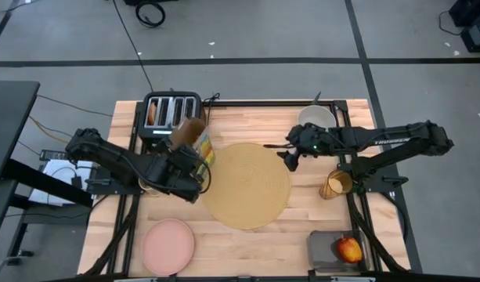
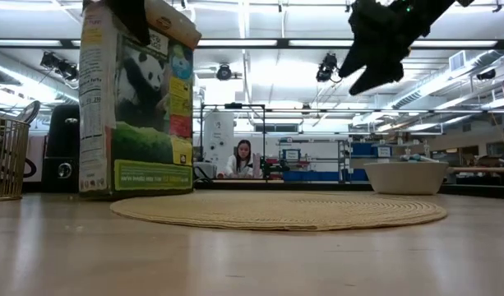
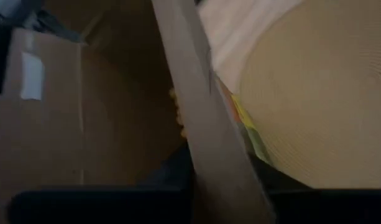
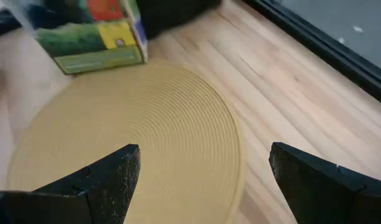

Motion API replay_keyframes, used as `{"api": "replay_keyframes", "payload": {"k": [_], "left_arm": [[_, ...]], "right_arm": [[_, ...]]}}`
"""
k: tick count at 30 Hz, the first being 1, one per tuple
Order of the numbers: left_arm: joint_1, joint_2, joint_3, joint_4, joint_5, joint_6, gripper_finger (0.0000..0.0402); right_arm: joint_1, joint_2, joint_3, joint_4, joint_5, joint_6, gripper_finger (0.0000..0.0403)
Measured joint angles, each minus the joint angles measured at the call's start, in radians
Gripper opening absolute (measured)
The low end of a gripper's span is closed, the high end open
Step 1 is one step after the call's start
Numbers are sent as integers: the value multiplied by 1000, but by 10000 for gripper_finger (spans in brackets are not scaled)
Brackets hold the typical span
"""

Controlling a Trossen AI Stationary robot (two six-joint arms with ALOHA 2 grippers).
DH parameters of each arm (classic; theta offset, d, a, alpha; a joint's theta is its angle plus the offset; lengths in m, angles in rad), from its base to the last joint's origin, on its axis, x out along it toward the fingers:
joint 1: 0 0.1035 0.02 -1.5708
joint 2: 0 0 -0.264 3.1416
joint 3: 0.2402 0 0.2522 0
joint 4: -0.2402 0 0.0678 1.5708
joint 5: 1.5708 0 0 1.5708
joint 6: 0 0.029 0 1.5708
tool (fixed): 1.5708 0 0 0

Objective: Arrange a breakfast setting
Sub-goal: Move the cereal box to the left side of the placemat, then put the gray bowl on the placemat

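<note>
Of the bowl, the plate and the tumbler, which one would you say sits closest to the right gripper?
The pale grey bowl, just beyond the right gripper at the table's far edge; the amber tumbler is farther, the pink plate farthest.

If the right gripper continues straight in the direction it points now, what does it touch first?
Most likely the placemat. The right gripper is open and aimed down at it, with nothing between. The cereal box stands farther along, though depth is unclear.

No wording can be read; the cereal box point(image 2: 136, 103) carries a panda picture and print too small to read.
</note>
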Motion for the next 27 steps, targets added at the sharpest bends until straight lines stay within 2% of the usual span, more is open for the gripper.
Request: {"api": "replay_keyframes", "payload": {"k": [4, 11, 18, 21, 23, 27], "left_arm": [[10, -23, 0, 13, 61, 1, 150], [16, -109, 0, 122, 71, 22, 219], [35, -214, 0, 268, 27, 92, 231], [55, -250, 0, 352, 14, 153, 231], [71, -271, -1, 443, 15, 221, 231], [102, -306, -1, 735, 29, 429, 231]], "right_arm": [[-51, 9, 0, -36, -7, 15, 360], [-122, 9, 0, -39, -53, -4, 360], [-183, 9, 0, -43, -99, -11, 360], [-219, 17, 37, -110, -110, -25, 360], [-247, 35, 90, -174, -107, -58, 360], [-337, 96, 171, -307, -78, -95, 360]]}}
